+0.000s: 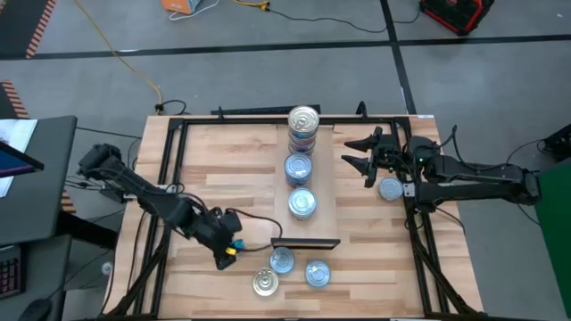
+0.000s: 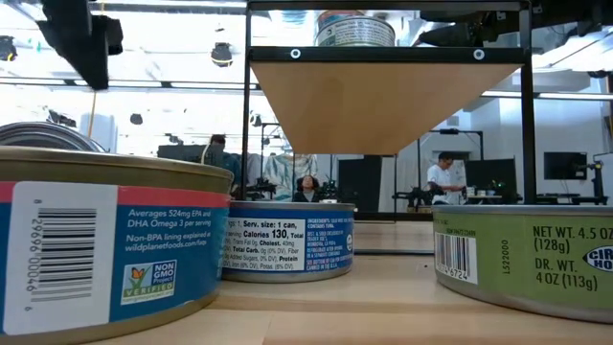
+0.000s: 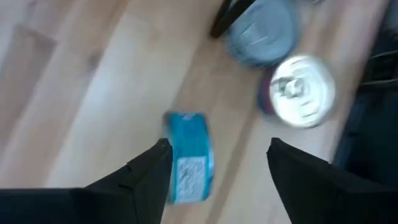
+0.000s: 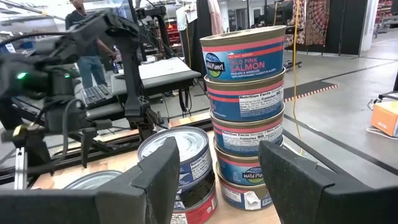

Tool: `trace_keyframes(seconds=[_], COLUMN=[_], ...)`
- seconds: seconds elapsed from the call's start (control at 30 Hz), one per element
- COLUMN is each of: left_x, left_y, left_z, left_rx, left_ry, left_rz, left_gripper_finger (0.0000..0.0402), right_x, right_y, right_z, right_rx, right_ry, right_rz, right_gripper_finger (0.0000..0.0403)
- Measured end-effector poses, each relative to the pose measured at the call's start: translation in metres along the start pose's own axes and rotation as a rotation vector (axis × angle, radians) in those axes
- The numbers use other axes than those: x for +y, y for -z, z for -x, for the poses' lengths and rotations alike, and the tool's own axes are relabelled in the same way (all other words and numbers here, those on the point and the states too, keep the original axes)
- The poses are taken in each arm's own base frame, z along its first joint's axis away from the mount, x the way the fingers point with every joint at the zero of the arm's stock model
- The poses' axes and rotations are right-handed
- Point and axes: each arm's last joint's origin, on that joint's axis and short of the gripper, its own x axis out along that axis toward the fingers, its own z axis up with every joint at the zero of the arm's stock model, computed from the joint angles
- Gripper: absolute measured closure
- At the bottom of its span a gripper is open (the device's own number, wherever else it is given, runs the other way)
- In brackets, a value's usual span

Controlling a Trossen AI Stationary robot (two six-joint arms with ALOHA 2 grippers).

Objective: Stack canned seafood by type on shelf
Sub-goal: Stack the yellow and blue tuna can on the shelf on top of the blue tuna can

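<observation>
Striped wood tabletop [image 1: 223, 160] under a dark frame, carrying the shelf [image 1: 323, 192] down its middle with a tall salmon stack [image 1: 303, 129] at the far end and two shorter piles nearer. Left gripper [image 1: 228, 256] raised above the table toward the near edge, fingers spread, blue tin [image 3: 188, 157] apparently loose on its side between them. Right gripper [image 1: 357, 153] beside the stack, spread and empty.

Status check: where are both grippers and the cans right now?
Left gripper open, raised over tabletop near three loose cans. Right gripper open, empty, beside shelf. Salmon stack standing. Nothing blocking.
</observation>
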Motion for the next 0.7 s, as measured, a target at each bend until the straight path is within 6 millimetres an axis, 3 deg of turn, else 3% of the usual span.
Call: trace_keyframes(seconds=[0.4,0.53,0.7], left_x=[-0.029,-0.027,-0.026], left_y=[-0.006,0.0,0.002], left_z=[-0.058,-0.068,-0.067], left_rx=[0.236,0.333,0.386], left_ry=[-0.315,-0.33,-0.331], left_rz=[-0.065,-0.057,-0.043], left_gripper_finger=[0.0145,0.0145,0.0145], right_x=[0.0,0.0,0.0], right_y=[0.0,0.0,0.0], right_z=[0.0,0.0,0.0], right_rx=[0.002,0.004,0.004], right_ry=[0.0,0.001,0.001], right_rz=[0.001,0.001,0.001], right_gripper_finger=[0.0159,0.0159,0.0159])
